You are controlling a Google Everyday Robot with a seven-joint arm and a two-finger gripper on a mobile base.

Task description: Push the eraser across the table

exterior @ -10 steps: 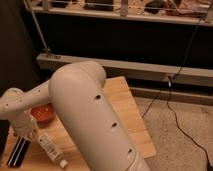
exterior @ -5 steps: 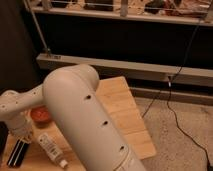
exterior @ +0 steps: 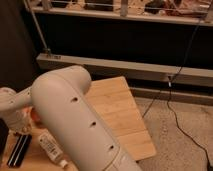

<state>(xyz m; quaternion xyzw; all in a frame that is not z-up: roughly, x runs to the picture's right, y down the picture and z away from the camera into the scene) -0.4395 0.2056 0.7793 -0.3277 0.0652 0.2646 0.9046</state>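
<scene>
My claw (exterior: 22,129) hangs just left of the white tube (exterior: 49,146) (wide or narrow, I cannot tell). The eraser (exterior: 18,151) lies on the table (exterior: 117,107), also just left of that tube, below my claw.

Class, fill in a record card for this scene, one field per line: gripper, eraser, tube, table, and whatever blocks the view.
gripper: low at the far left, just beyond the eraser's far end; contact cannot be told
eraser: black, lying flat at the table's near left
tube: white, lying flat to the right of the eraser, apart from it
table: pale wood planks
arm: large, white, crosses the foreground and hides the table's middle
</scene>
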